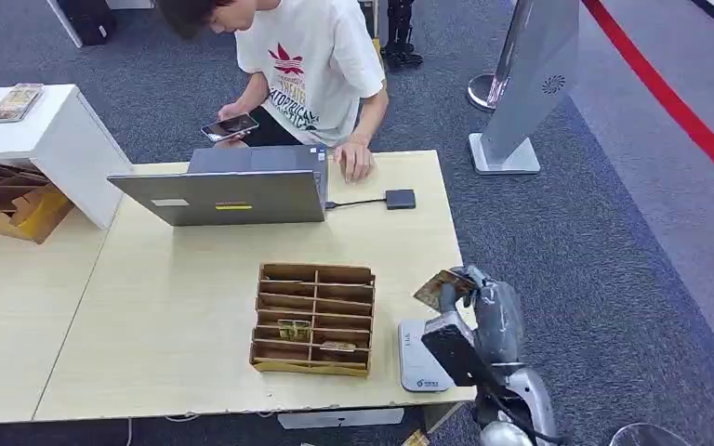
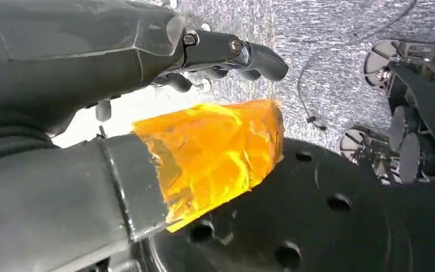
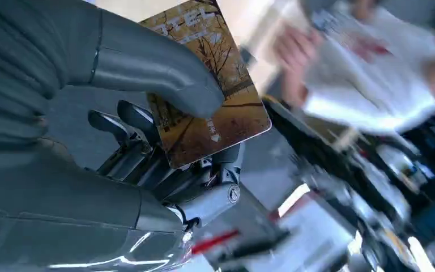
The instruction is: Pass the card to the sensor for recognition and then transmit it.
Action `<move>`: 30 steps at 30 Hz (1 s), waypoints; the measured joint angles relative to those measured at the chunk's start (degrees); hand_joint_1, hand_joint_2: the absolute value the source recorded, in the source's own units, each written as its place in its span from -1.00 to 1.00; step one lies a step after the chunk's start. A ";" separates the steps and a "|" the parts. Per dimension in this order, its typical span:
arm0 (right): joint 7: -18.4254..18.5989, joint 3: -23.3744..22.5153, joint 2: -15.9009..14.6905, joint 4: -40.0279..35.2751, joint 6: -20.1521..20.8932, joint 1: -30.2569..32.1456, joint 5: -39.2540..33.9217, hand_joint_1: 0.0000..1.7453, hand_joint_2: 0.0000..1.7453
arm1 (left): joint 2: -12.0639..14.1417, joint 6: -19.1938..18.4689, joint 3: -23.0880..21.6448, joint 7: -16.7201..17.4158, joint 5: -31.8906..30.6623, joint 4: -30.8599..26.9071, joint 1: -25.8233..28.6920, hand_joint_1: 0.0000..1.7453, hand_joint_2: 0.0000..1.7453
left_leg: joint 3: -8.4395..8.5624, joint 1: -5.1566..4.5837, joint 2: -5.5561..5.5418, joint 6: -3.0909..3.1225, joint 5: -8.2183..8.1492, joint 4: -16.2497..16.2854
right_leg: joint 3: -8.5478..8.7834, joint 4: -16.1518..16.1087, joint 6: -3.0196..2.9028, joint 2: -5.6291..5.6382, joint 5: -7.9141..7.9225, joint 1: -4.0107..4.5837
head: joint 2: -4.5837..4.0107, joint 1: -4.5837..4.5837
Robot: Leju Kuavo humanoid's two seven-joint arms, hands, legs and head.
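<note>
Card [image 3: 204,96] pinched by right hand [image 1: 465,297], held above card reader [image 1: 418,358]; lowering onto reader judged next. Left hand [image 2: 204,56]: nothing held, fingers part-curled.

On the tabletop [image 1: 195,297] a compartmented cardboard organizer [image 1: 314,318] sits near the front edge, with two small items lying in its front compartments. Just to its right, at the tabletop's front right corner, lies the card reader [image 1: 418,358]. The right hand [image 1: 472,307] holds the card [image 1: 440,288] above and slightly behind the reader. Behind the organizer stands an open laptop [image 1: 228,186], a cable running right to a small adapter [image 1: 400,199]. A person [image 1: 307,65] sits behind the laptop.
</note>
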 joint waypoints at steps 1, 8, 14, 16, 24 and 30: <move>-1.01 -0.18 0.46 -1.62 -1.27 0.48 0.13 1.00 1.00 | -0.11 0.09 -0.22 -0.13 0.00 0.11 -0.10 -1.00 -1.00 | 0.00 0.00 0.01 0.00 0.00 0.00 | 0.00 0.00 0.00 0.01 0.00 0.00 | 0.00 0.02; -3.78 -0.85 2.43 -7.79 -3.66 2.47 -0.52 1.00 1.00 | -0.35 0.15 -1.60 -0.46 0.18 0.22 -0.35 -1.00 -1.00 | 0.00 -0.01 0.03 0.00 0.00 0.00 | 0.01 -0.01 0.01 0.01 0.01 -0.01 | 0.00 0.00; -5.12 -1.05 2.78 -9.25 -4.40 2.78 -1.27 1.00 1.00 | -0.35 0.15 -2.65 -0.77 0.46 0.24 -0.35 -1.00 -1.00 | 0.01 -0.01 0.03 0.00 0.00 0.00 | 0.02 0.00 0.00 0.01 0.02 -0.01 | 0.00 0.00; -5.17 -1.05 2.91 -9.34 -4.42 2.76 -1.37 1.00 1.00 | -0.37 0.13 -2.84 -0.77 0.52 0.28 -0.40 -1.00 -1.00 | 0.01 -0.01 0.03 0.00 0.00 0.00 | 0.02 0.00 0.00 0.01 0.02 -0.01 | 0.00 0.00; -6.00 2.37 3.33 -7.14 1.41 -4.36 -6.23 1.00 1.00 | -0.13 0.09 -5.83 -0.37 -0.96 0.46 -0.69 -1.00 -1.00 | -0.02 0.00 0.09 -0.04 0.04 -0.01 | 0.02 0.04 -0.03 0.07 0.05 0.00 | 0.00 0.02; -3.29 6.97 5.66 -1.17 4.89 -15.32 -7.21 1.00 1.00 | 0.72 0.07 -8.98 0.22 -2.43 0.46 -1.16 -1.00 -1.00 | 0.03 0.01 0.03 0.00 0.18 0.00 | 0.02 0.07 -0.09 -0.03 0.11 0.00 | 0.00 0.02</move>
